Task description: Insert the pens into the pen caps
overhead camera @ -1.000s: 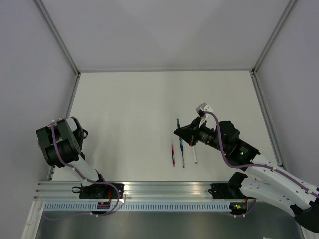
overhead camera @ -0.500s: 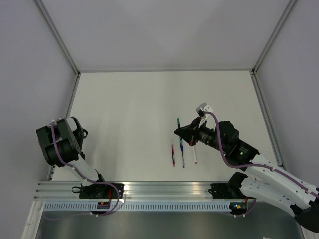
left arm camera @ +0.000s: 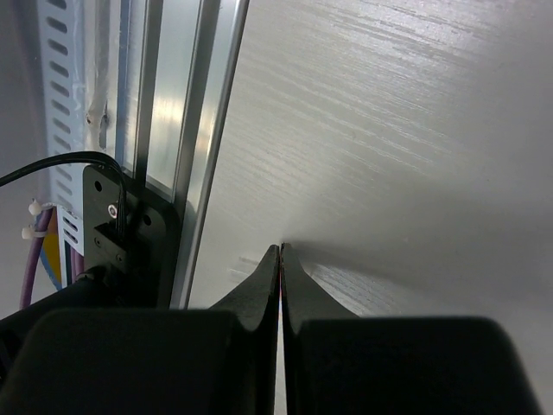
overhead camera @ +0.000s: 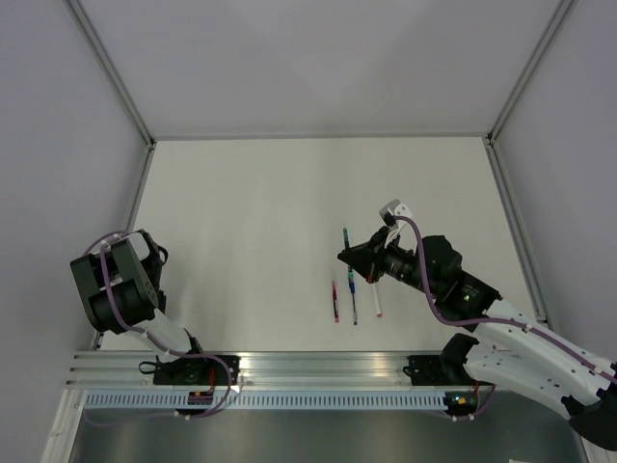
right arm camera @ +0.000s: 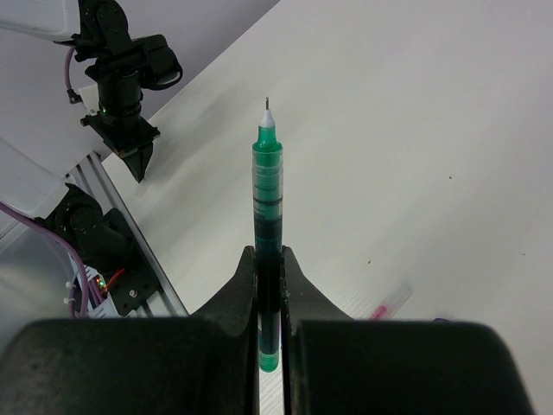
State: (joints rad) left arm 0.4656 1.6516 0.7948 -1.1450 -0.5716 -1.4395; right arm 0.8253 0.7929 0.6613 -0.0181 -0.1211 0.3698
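far left, top view: left arm folded low at the left edge of the table (overhead camera: 241, 203), well apart from the pens. its wrist view shows the left gripper (left arm camera: 280, 252) with fingers pressed together tip to tip and nothing between them, over bare tabletop just beside the aluminium rail (left arm camera: 207, 130).

right of centre, top view: three pens lie on the table in a near-parallel row, each running up and down the frame. from the left they are the red pen (overhead camera: 335, 301), the blue pen (overhead camera: 354, 307) and the white pen (overhead camera: 377, 299).

just above the row: green pen (overhead camera: 344, 237), clamped by the right gripper (right arm camera: 269, 259), whose fingers are closed on the lower barrel. the bare writing tip points away from the fingers, toward the top of the frame.

pen caps: too small to make out.
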